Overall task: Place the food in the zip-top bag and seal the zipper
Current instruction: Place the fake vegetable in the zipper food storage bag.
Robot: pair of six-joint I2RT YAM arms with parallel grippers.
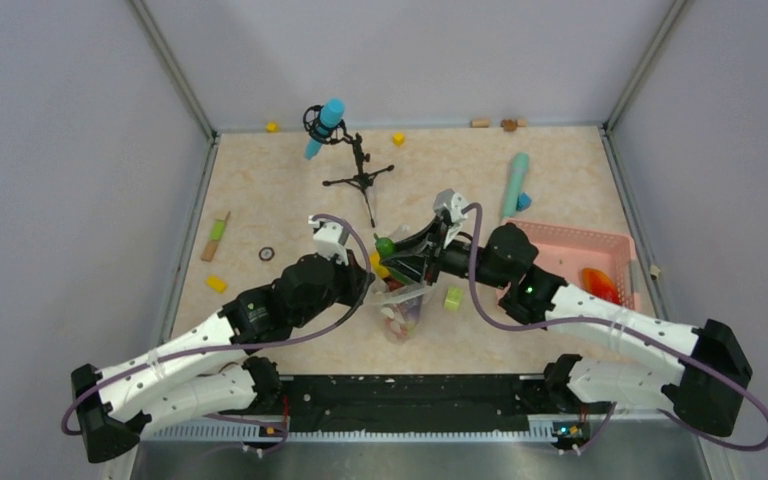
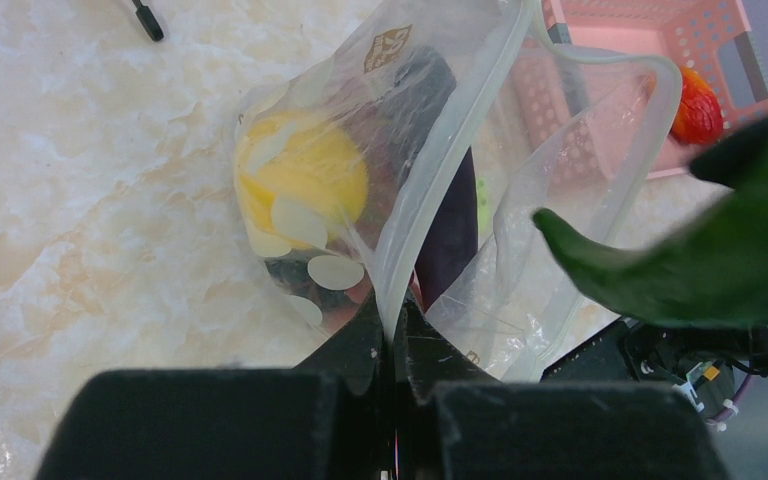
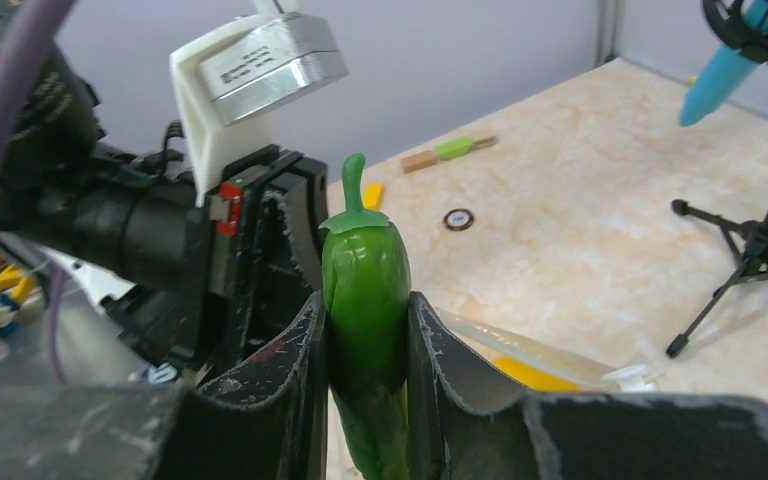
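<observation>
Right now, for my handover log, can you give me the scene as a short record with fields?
left gripper: shut on the rim of the zip-top bag
right gripper: shut on green pepper, stem up
in bag: lemon, dark purple piece
zipper: unsealed, mouth open
pink basket: red-orange piece inside

The clear polka-dotted plastic zip-top bag [image 2: 310, 270] is lifted by its rim. Its mouth gapes and its white zipper strip [image 2: 448, 160] is unsealed. Inside sit a yellow toy lemon [image 2: 305, 185] and a dark purple piece [image 2: 450, 250]. A glossy green toy pepper [image 3: 365, 290] is held upright, stem up, near the mouth.
</observation>
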